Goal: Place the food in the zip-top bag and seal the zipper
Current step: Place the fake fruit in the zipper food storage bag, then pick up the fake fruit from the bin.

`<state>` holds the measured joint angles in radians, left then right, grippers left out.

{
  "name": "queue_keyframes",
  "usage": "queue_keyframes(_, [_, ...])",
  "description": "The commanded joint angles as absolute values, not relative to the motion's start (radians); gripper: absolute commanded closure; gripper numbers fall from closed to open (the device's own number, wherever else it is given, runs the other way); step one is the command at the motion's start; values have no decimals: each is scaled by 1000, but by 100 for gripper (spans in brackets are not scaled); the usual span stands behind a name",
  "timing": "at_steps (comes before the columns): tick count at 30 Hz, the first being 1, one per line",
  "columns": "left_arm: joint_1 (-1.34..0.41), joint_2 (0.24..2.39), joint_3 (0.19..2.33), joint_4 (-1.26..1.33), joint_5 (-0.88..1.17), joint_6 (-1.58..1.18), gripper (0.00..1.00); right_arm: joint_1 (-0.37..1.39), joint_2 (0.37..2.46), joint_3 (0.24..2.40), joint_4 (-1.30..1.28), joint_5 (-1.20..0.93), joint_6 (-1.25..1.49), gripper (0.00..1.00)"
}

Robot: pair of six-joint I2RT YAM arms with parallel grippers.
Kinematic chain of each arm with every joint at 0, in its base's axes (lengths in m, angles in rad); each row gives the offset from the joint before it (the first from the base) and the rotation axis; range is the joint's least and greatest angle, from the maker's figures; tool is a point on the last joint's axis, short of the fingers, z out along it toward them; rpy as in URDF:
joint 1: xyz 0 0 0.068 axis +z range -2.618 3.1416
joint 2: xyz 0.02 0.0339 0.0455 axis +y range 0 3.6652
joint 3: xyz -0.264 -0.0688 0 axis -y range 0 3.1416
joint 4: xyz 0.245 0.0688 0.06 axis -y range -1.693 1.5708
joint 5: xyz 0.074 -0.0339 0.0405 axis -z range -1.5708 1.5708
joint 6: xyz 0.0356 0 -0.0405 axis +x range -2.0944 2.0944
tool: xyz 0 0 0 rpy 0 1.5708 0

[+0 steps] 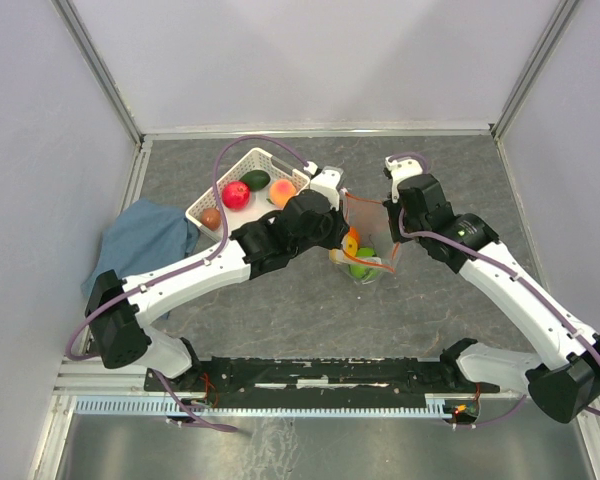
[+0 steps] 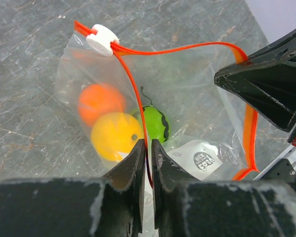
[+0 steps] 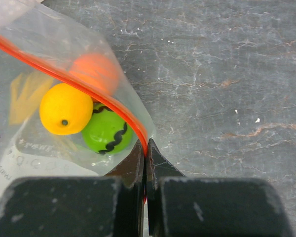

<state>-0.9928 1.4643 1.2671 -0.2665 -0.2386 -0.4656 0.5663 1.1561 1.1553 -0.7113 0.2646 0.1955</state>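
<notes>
Left gripper (image 2: 147, 144) nearly closed, pinching the zipper (image 2: 187, 48); right gripper (image 3: 145, 147) clamped tight on the same red-orange strip at a corner of the bag. Zip-top bag (image 2: 197, 89) on the grey table (image 1: 280, 300) between the arms, mouth gaping, white slider (image 2: 102, 39) at one end. Inside: orange (image 2: 99, 101), lemon (image 2: 116, 136), green round one (image 2: 154, 123). Apple (image 1: 236, 194), avocado (image 1: 255, 180), peach (image 1: 282, 191) and brown piece (image 1: 211, 217) in the white basket (image 1: 242, 160).
</notes>
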Motion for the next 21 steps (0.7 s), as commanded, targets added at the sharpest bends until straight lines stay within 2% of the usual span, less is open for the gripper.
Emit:
queue_keyframes(1, [-980, 1460, 1303, -284, -294, -429, 83, 562, 1184, 1195, -655, 203, 202, 99])
queue_keyframes(15, [-943, 1471, 1333, -290, -282, -411, 85, 560, 1262, 1245, -623, 170, 202, 99])
queue_keyframes(21, [-891, 1455, 1342, -293, -208, -459, 95, 558, 1274, 1258, -636, 226, 189, 99])
